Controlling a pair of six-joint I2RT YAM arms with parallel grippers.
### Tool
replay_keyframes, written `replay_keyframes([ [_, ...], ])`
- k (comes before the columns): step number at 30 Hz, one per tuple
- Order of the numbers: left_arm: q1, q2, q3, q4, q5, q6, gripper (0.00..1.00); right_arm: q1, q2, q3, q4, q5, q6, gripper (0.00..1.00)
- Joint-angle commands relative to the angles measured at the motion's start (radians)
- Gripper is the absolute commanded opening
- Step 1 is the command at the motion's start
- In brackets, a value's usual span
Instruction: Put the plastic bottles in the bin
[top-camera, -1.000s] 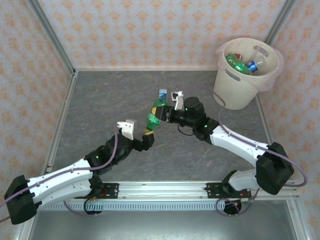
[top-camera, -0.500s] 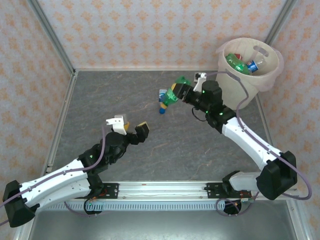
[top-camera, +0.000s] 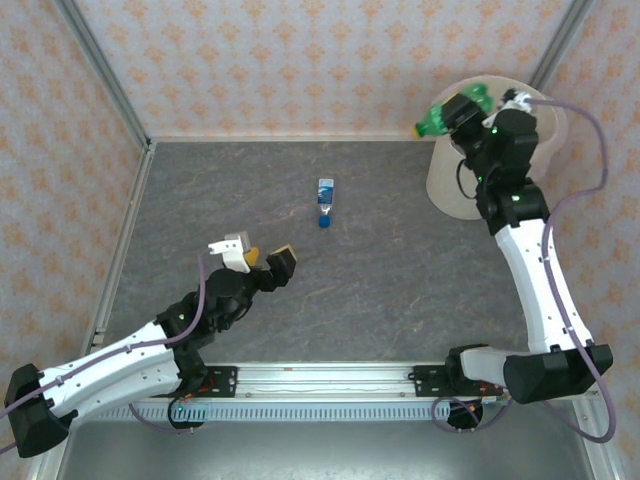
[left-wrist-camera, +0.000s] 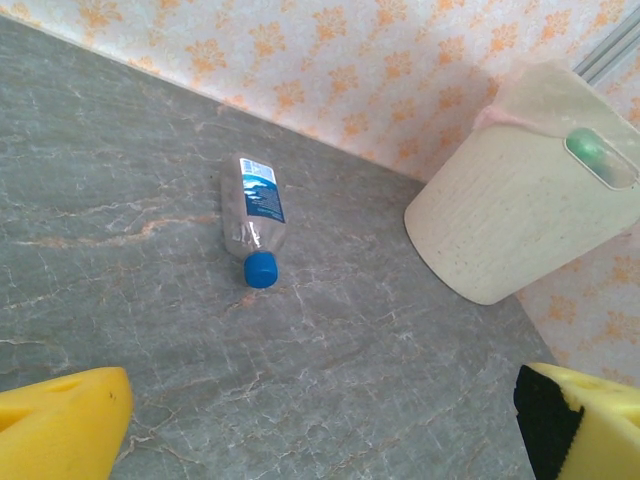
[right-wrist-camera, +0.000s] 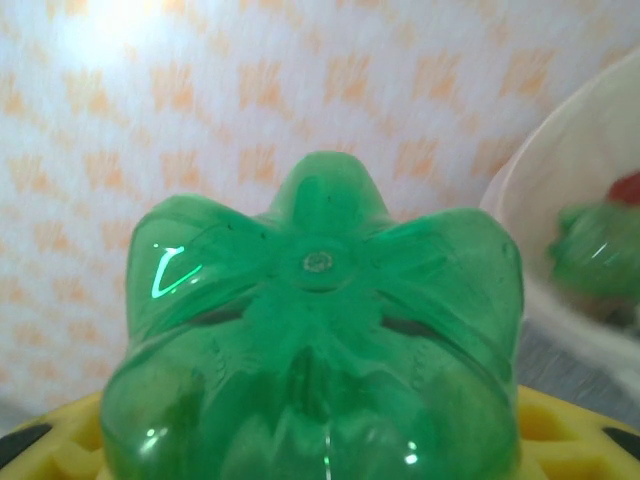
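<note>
One clear bottle (left-wrist-camera: 255, 215) in L wrist cam; green bottle (right-wrist-camera: 320, 330) base in R's.

Clear blue-capped bottle (top-camera: 325, 201) lies flat mid-table — green bottle (top-camera: 438, 118) hangs aloft at the cream bin (top-camera: 447, 186) rim.

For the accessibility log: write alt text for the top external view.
The right gripper holds a green plastic bottle at the rim of the large pale cream plastic bin in the far right corner. A clear plastic bottle with a blue cap lies mid-table, and the left gripper hangs open over the grey tabletop.
</note>
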Motion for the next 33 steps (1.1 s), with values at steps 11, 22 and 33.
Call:
replay_keyframes([
  [11, -0.006, -0.041, -0.035, 0.042, 0.100, -0.022, 0.99, -0.155, 0.253, 0.273, -0.054, 0.392, -0.076, 0.53],
  [22, -0.005, -0.007, -0.009, 0.020, 0.162, -0.027, 0.99, -0.183, 0.528, 0.501, -0.094, 0.442, -0.147, 0.55],
  [33, -0.005, 0.003, 0.027, -0.059, 0.158, -0.035, 0.99, -0.185, 0.646, 0.559, -0.159, 0.397, -0.172, 0.82],
])
